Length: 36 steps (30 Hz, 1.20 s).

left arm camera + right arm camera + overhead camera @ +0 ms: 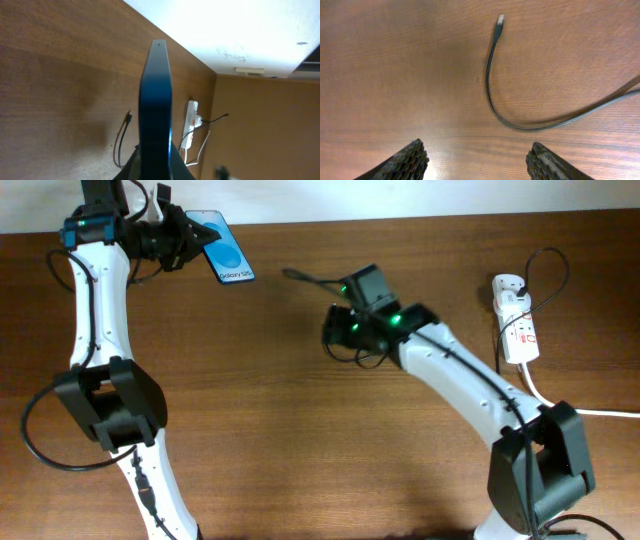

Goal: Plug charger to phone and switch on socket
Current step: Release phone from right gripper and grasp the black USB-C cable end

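Right gripper (477, 157) hangs wide open and empty over the middle of the table (300, 430). Just beyond its fingers the charger (487, 80) curves across the wood, its plug tip (500, 20) lying free. The socket (515, 320) lies well apart to the right. At the far left, the left gripper (200, 242) is closed on one long side of the phone (230, 255), blue screen up.

We see a brown wooden tabletop (260, 430). The thin black charger (487, 82) lies on it in a curve, with its small plug tip (500, 20) flat on the wood. The white socket (515, 320) lies near the right edge. Its thick white cord (590, 412) trails off to the right.
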Motion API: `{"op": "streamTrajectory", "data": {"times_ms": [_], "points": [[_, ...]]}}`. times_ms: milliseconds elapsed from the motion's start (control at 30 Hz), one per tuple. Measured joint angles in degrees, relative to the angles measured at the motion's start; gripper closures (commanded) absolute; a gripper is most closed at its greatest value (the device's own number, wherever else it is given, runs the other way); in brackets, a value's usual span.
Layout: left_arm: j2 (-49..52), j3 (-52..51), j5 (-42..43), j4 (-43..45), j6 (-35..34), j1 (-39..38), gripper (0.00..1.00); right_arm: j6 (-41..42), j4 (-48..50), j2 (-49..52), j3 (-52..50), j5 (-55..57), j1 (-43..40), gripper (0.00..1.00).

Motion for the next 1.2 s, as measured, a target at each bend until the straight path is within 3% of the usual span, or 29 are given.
{"op": "streamTrajectory", "data": {"times_ms": [133,200,267,633,800,933,1033,1100,1200], "points": [[0.0,0.0,0.0,-1.2,1.0,0.0,1.0,-1.7,-8.0,6.7,15.9,-3.0,-3.9,0.45],[0.0,0.0,0.0,-1.8,1.2,0.0,1.0,-1.6,-12.1,16.9,26.9,-4.7,-4.1,0.52],[0.0,0.0,0.0,-2.0,1.2,0.0,1.0,-0.2,-12.2,23.9,31.5,-5.6,-4.2,0.58],[0.0,0.0,0.0,-2.6,1.2,0.0,1.0,4.7,-6.7,35.4,31.9,-5.7,-4.3,0.64],[0.0,0.0,0.0,-2.6,1.2,0.0,1.0,4.7,-7.8,35.8,32.5,-2.3,-3.6,0.73],[0.0,0.0,0.0,-2.6,1.2,0.0,1.0,4.8,-9.3,36.6,33.6,0.0,-2.9,0.96],[0.0,0.0,0.0,-2.6,1.2,0.0,1.0,4.7,-10.8,36.7,33.9,0.1,-2.9,0.96],[0.0,0.0,0.0,-2.6,1.2,0.0,1.0,0.8,-12.2,36.7,34.1,-2.2,-3.0,0.96],[0.0,0.0,0.0,-2.6,1.2,0.0,1.0,-19.7,-16.2,34.8,33.0,-17.1,-4.8,0.95]]}}
